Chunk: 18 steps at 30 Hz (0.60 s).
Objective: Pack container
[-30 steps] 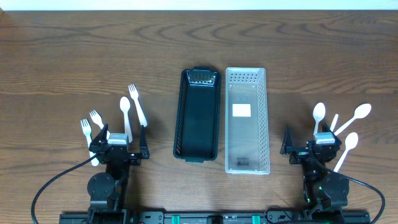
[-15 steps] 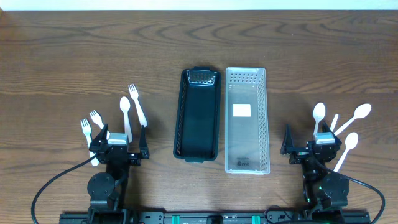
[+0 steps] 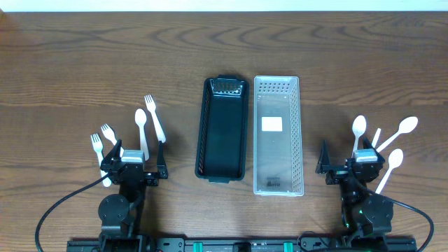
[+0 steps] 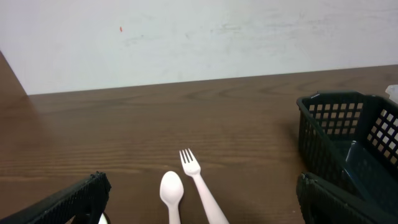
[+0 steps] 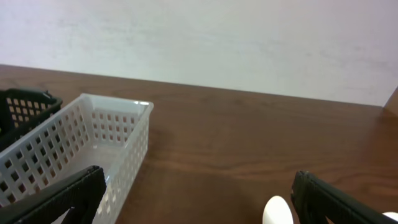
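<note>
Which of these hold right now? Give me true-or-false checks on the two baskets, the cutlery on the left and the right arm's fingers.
1. The black basket sits on the left-arm side of the white basket. True.
2. The white basket already holds a spoon. False: it holds only a label, no cutlery.
3. A fork and a spoon lie side by side ahead of the left fingers. True.
4. The right arm is shut on a spoon. False: the right fingers stand apart, holding nothing.

A white spoon (image 4: 171,191) and fork (image 4: 200,184) lie side by side at 6 o'clock on the counter (image 4: 124,137). A black basket (image 4: 336,127) sits at 3 o'clock.
</note>
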{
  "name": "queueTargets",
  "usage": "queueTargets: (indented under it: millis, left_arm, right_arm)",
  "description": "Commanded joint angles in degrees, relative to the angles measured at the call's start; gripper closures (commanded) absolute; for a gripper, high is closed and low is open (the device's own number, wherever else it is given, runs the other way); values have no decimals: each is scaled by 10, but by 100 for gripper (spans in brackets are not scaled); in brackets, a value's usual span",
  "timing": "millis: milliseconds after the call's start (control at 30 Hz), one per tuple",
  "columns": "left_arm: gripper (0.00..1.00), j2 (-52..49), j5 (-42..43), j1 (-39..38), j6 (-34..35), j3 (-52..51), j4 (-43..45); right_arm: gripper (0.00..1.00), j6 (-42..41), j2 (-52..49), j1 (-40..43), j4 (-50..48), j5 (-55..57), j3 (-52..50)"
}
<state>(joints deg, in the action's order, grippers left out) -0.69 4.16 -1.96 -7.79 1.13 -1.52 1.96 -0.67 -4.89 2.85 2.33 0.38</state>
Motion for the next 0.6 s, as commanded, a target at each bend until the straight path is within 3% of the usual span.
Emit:
queueTargets:
  millis: [0,267,367,467,567]
  left_arm:
    - [2,5,17,-2,-10,-9,-19]
    - [2,5,17,-2,-9,-9,-5]
    - [2,5,16,-2,60,-7,6]
    - [2,0,17,-2,125,4,1]
    - [2,-24,17,-2,128,24,1]
  right_arm:
    - [1,5,3,3,-6,6,-1]
    - [1,5,3,3,-84,55,-1]
    - [1,0,3,3,-94,65,-1]
    - [1,-68,2,3,-61,65,5]
    - [1,-114,-9,4,-35,65,20]
